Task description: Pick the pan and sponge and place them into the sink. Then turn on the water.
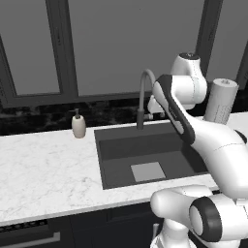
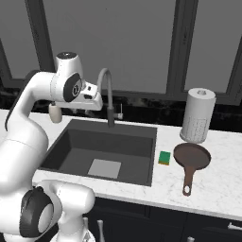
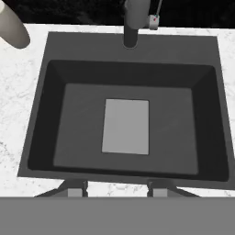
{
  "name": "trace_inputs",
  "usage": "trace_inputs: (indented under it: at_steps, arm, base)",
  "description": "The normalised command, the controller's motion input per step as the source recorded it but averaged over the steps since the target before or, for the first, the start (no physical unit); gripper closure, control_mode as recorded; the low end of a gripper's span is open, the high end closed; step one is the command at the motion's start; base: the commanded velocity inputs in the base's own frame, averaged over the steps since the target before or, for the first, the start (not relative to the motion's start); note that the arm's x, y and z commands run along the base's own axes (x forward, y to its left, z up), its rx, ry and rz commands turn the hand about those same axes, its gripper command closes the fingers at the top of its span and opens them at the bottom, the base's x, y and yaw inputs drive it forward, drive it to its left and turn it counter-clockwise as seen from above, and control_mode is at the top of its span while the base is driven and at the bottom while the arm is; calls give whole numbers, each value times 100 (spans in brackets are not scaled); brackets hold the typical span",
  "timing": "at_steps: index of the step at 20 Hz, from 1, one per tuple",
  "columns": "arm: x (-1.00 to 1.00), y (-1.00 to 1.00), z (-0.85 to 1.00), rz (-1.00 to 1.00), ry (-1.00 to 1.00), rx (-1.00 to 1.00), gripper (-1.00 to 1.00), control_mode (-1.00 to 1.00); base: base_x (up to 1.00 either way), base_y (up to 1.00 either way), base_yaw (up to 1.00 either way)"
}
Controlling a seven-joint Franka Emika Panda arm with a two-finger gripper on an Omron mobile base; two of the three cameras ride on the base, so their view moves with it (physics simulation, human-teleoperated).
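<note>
The dark brown pan (image 2: 191, 156) lies on the counter right of the sink (image 2: 127, 151), handle toward the front edge. The green and yellow sponge (image 2: 164, 158) sits between the pan and the sink's right rim. The sink (image 1: 121, 155) (image 3: 183, 124) holds nothing but its light grey drain plate (image 3: 125, 126). The grey gooseneck faucet (image 2: 108, 90) (image 1: 143, 92) stands behind the basin with no stream running. My gripper (image 3: 118, 186) hangs high over the basin's front, pointing down, its fingertips (image 3: 75, 187) apart with nothing between them.
A beige soap dispenser (image 1: 78, 125) (image 3: 11, 27) stands at the back left of the sink. A paper towel roll (image 2: 197, 116) is upright just behind the pan. Dark windows run along the back wall. White marble counter spreads on both sides.
</note>
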Motion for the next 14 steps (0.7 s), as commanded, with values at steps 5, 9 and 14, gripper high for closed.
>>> trace_inputs:
  at_steps: [5, 9, 14]
  arm:
    - [-18, -22, 0, 0, 0, 0, -100, -100]
    - [-38, -43, -4, 0, 0, 0, -100, -100]
    - [-47, -45, -10, -8, 4, 0, -100, -100]
  base:
    - [0, 0, 0]
    - [0, 0, 0]
    - [0, 0, 0]
